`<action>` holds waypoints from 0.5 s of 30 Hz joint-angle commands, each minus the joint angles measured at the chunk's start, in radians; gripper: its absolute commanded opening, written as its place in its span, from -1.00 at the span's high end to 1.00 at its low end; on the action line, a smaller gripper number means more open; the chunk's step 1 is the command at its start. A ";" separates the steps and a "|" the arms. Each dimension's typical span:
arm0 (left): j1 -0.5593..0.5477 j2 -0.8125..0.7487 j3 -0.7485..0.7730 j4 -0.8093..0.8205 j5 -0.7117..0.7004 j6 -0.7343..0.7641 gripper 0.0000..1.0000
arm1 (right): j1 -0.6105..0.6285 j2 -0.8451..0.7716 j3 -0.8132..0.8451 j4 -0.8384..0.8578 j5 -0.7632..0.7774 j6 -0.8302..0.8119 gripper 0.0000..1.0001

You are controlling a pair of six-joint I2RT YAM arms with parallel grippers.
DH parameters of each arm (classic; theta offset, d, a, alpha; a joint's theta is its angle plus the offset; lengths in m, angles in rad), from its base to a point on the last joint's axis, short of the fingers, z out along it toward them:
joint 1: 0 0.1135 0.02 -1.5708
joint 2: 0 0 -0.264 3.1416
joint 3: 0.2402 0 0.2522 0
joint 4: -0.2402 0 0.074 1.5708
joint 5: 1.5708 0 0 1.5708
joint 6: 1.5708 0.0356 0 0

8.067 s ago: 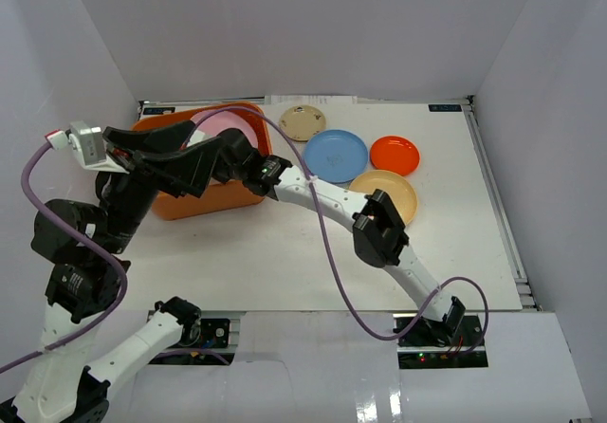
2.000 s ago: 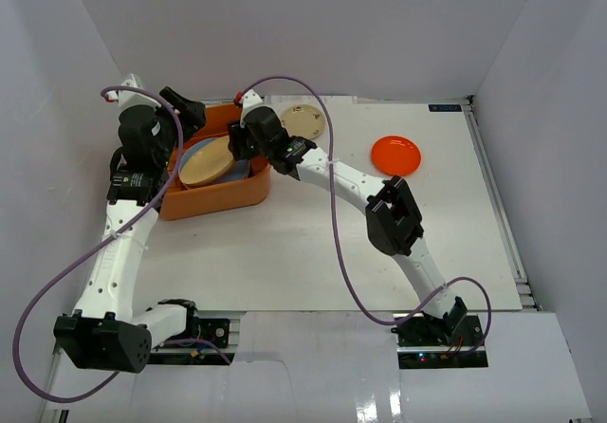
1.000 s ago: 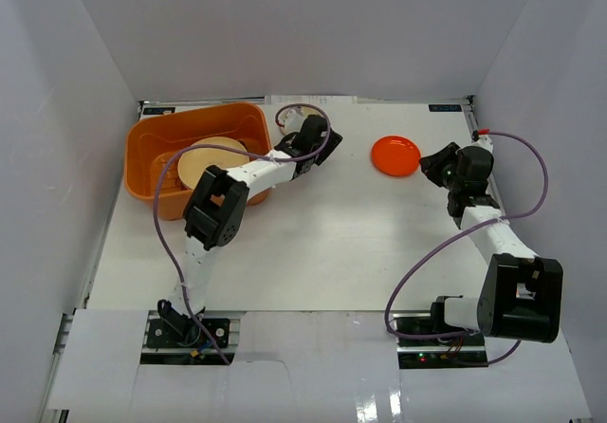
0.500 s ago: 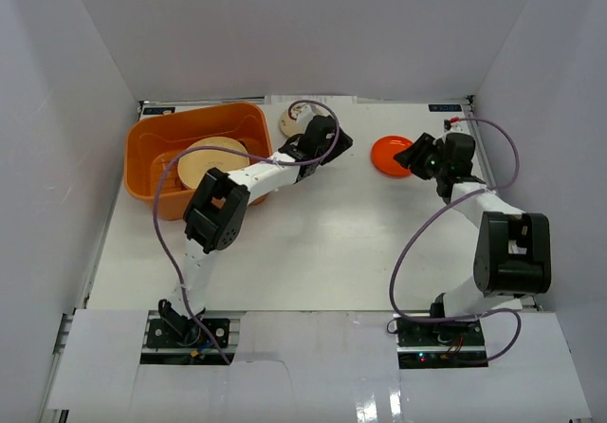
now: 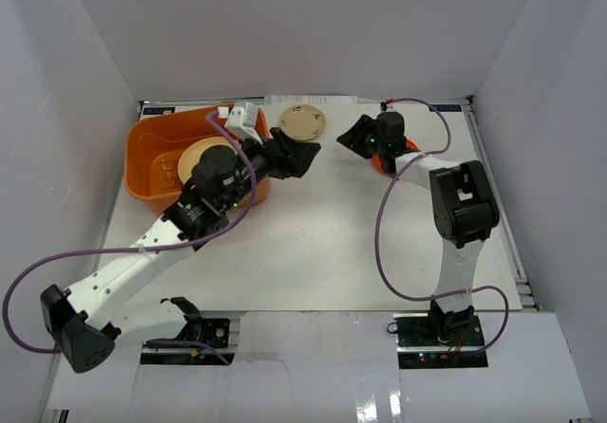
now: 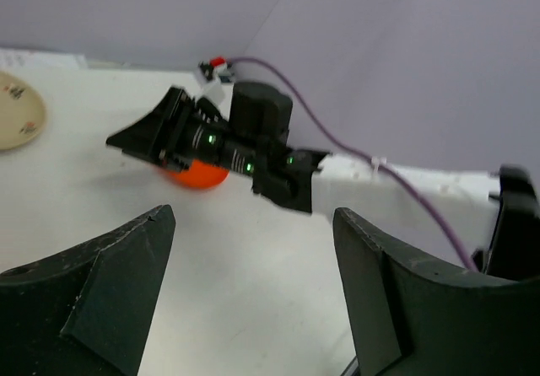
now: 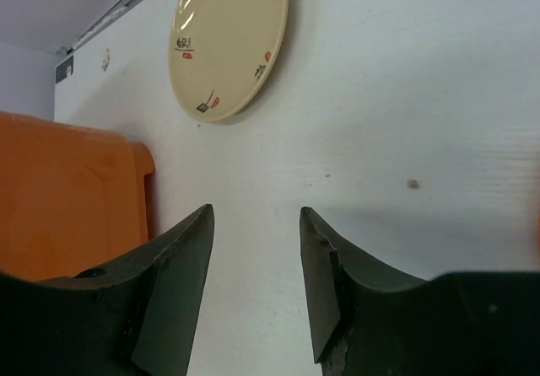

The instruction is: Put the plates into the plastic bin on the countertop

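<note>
The orange plastic bin [image 5: 156, 162] stands at the countertop's [image 5: 313, 243] back left, with a peach-yellow plate [image 5: 202, 160] lying in it. A small tan plate [image 5: 302, 121] [image 7: 228, 43] lies right of the bin. My left gripper [image 5: 297, 156] [image 6: 253, 216] hovers open in front of that plate, nothing between its fingers. My right gripper [image 5: 358, 136] [image 7: 256, 212] is open and empty too, pointing left toward the tan plate. It sits over the orange-red plate [image 5: 381, 164] [image 6: 194, 174] and hides most of it.
White walls close in the countertop on three sides. The bin's corner [image 7: 67, 199] shows at the left of the right wrist view. Purple cables loop from both arms over the table. The right arm's links run down the right side.
The right gripper has swung left across the orange-red plate and now covers most of it. The left arm has changed pose; its gripper has moved right toward the tan plate and closed slightly.
</note>
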 commanded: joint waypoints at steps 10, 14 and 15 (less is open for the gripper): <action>0.002 -0.361 -0.337 -0.268 -0.031 0.209 -0.93 | 0.111 0.405 0.425 0.015 0.272 0.212 -0.03; 0.002 -0.415 -0.380 -0.287 -0.126 0.230 -0.96 | 0.125 0.502 0.514 0.012 0.309 0.285 -0.02; 0.002 -0.417 -0.380 -0.291 -0.143 0.239 -0.96 | 0.129 0.533 0.543 0.007 0.332 0.297 -0.01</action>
